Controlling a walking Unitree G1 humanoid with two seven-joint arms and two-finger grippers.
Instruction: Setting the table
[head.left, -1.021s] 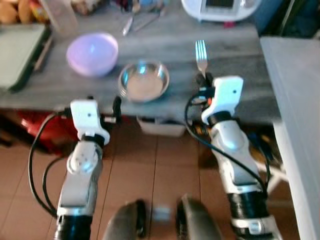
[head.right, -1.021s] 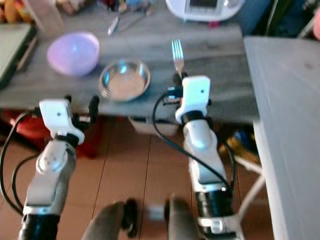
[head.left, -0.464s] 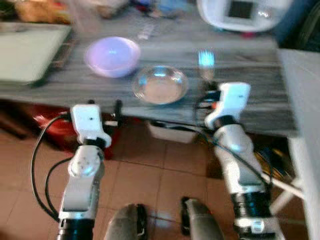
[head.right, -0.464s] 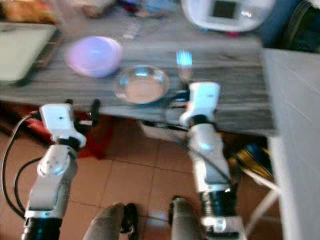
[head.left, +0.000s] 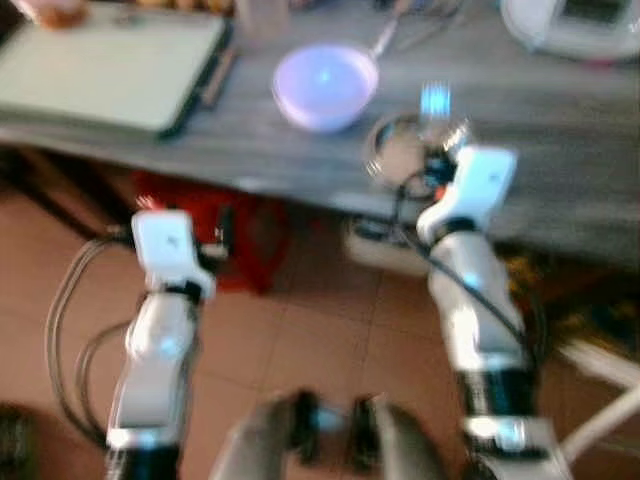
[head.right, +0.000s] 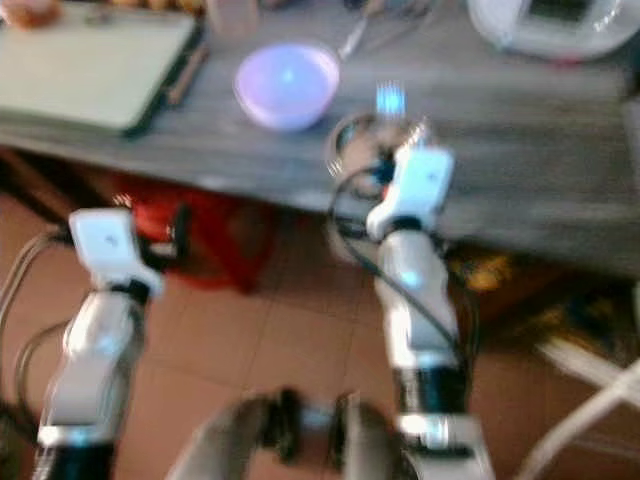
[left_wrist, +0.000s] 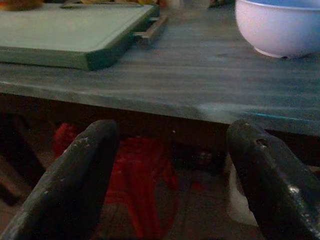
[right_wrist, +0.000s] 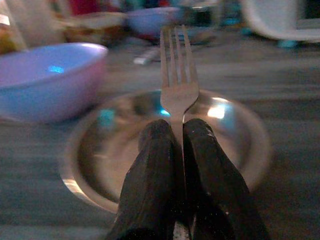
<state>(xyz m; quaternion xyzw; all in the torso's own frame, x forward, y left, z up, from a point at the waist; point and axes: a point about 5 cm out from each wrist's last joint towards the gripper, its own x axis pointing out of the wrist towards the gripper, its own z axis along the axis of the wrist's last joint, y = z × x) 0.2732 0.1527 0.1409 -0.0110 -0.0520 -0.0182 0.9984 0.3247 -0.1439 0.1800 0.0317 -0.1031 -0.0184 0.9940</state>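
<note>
The grey counter (head.left: 560, 110) carries everything, and the steel plate (right_wrist: 90, 165) near its front edge is the landmark. A green board (head.left: 100, 65) lies well off to the plate's left, and a lilac bowl (head.left: 325, 85) sits just behind it on that side. The step in hand looks like placing cutlery: the right gripper (right_wrist: 175, 150) holds a fork (right_wrist: 177, 80) clenched between its jaws, tines forward over the plate. Next it likely needs lowering beside the plate, then releasing. The left gripper (left_wrist: 175, 175) hovers before the counter edge, jaws spread wide, holding nothing.
</note>
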